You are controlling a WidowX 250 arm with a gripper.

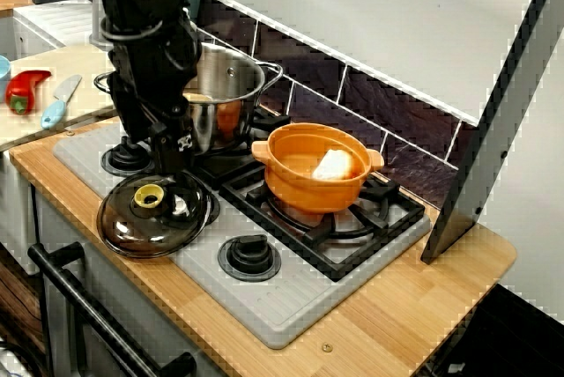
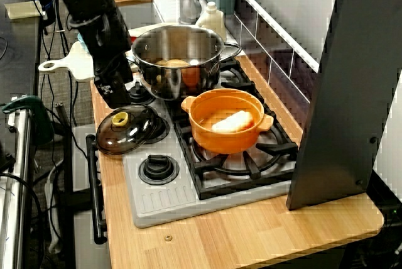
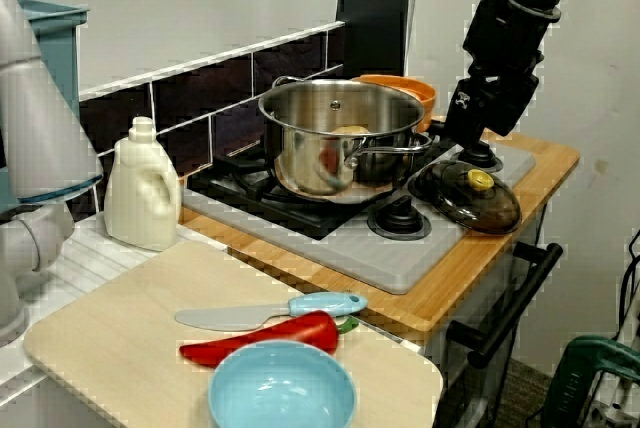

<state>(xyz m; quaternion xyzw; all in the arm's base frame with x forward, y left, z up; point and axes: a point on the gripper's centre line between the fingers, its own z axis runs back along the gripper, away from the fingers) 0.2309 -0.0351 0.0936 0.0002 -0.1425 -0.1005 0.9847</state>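
The arm (image 1: 145, 42) holds its jaws low, just behind the glass lid (image 1: 132, 227), which lies tilted on a stove knob. Whether the jaws are parted cannot be told. Seemingly an approach: gripping the yellow knob (image 1: 150, 195) calls for centring over it.

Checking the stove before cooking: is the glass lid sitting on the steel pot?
No, the glass lid lies on the grey stovetop, and the steel pot stands uncovered.
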